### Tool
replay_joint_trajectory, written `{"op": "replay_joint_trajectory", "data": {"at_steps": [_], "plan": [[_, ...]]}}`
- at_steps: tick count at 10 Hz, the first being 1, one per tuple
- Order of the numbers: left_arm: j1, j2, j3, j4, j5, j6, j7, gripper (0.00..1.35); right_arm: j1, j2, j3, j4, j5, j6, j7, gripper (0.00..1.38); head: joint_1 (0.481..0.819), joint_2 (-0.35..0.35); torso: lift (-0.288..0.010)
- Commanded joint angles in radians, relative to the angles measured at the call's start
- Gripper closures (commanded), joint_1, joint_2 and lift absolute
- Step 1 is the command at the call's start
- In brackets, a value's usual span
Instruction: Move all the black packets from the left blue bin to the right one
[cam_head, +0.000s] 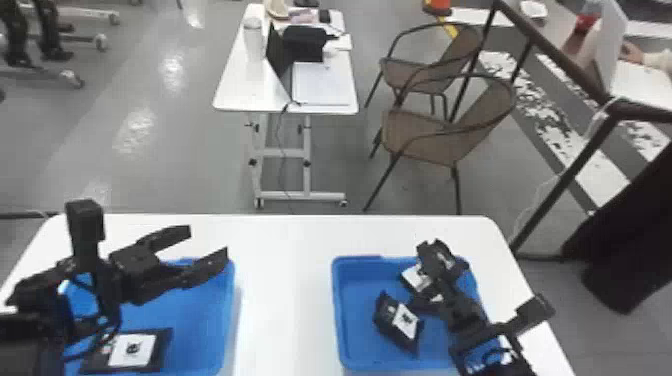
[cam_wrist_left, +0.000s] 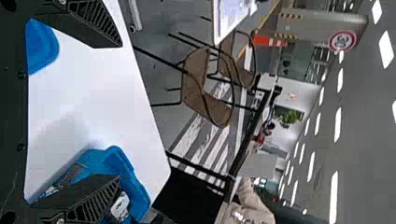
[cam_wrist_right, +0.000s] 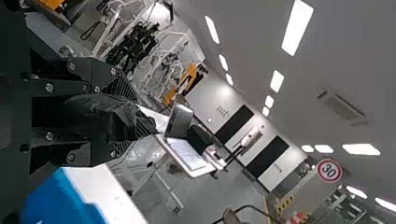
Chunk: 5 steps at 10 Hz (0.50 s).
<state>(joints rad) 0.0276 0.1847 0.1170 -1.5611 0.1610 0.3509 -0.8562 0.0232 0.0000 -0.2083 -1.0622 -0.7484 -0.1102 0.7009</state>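
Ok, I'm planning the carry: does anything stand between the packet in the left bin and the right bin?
The facing walls of left bin and right bin, across the table; lifting over both seems needed.

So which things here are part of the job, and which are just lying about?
Part of the job:
- left blue bin, with a black packet inside
- right blue bin, also holding black packets
- left gripper
- right gripper, gripping a packet

Just lying about:
- brown chairs
- far table
- laptop
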Motion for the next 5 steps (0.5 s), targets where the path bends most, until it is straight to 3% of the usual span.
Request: {"op": "replay_joint_trajectory", "data": {"at_steps": [1, 2, 4, 5], "plan": [[0.060, -0.002, 0.078, -0.056, 0.011, -0.018, 0.008, 0.28, -0.019, 0.001, -0.005, 0.080, -0.003, 0.000, -0.001, 0.72, 0.695, -0.074, 0.000], [0.066, -0.007, 0.093, -0.073, 0.018, -0.023, 0.017, 0.49, -0.034, 0.001, -0.013, 0.126, 0.003, -0.008, -0.001, 0.54, 0.695, -0.045, 0.000], [0.074, -0.028, 0.119, -0.099, 0.012, -0.006, 0.026, 0.48, -0.043, 0.001, -0.033, 0.166, 0.029, -0.085, -0.001, 0.47, 0.695, -0.026, 0.000], [0.087, -0.036, 0.133, -0.102, 0.003, 0.007, 0.028, 0.48, -0.019, 0.001, -0.049, 0.119, 0.070, -0.144, -0.012, 0.47, 0.695, -0.030, 0.000]]}}
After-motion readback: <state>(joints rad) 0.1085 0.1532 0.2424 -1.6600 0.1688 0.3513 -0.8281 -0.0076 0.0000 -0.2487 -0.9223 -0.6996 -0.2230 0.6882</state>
